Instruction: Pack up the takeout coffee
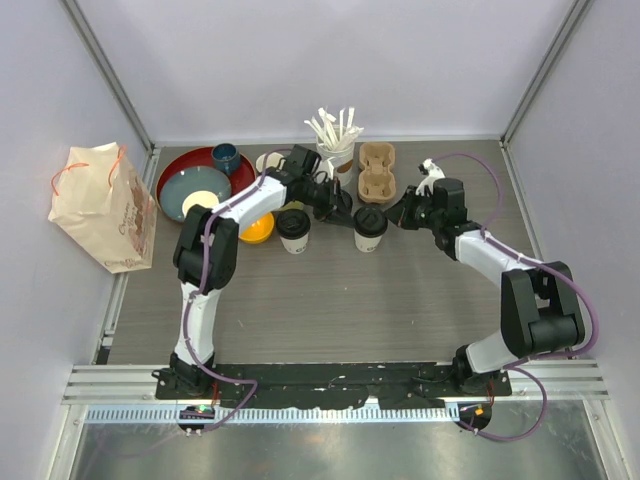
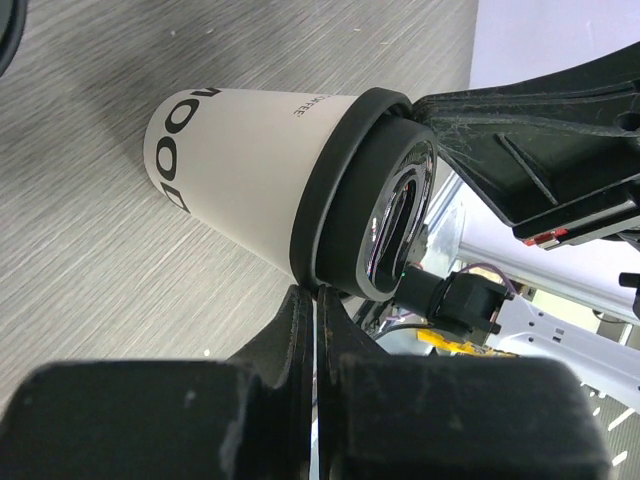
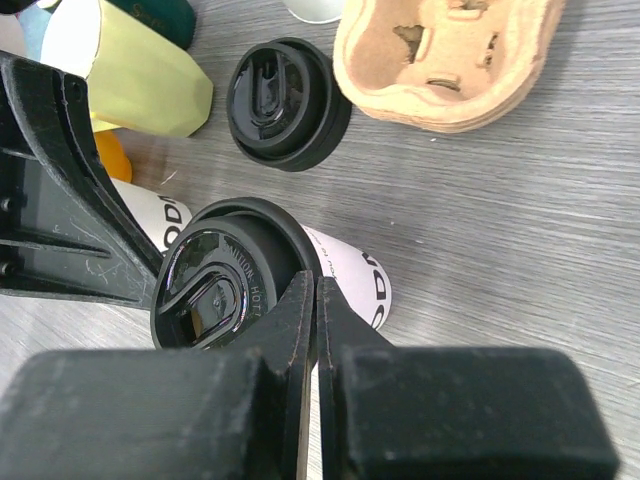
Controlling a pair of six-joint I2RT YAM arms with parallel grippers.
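Two white takeout coffee cups with black lids stand mid-table: one on the left [image 1: 293, 230], one on the right [image 1: 370, 228]. My left gripper [image 1: 345, 212] is shut and empty, with its tips against the left side of the right cup's lid. In the left wrist view the tips [image 2: 318, 295] meet that lid's rim [image 2: 340, 210]. My right gripper [image 1: 400, 215] is shut and empty at the lid's right side. In the right wrist view its tips [image 3: 315, 285] sit at the lid's edge [image 3: 225, 280]. The other cup's body [image 3: 150, 210] shows behind the left gripper.
A brown pulp cup carrier [image 1: 377, 170] lies behind the cups, with a black lid [image 3: 288, 100] next to it. A red tray [image 1: 168, 180] with mugs is at back left, a cup of stir sticks [image 1: 338, 135] at the back, and a paper bag [image 1: 105, 205] at far left.
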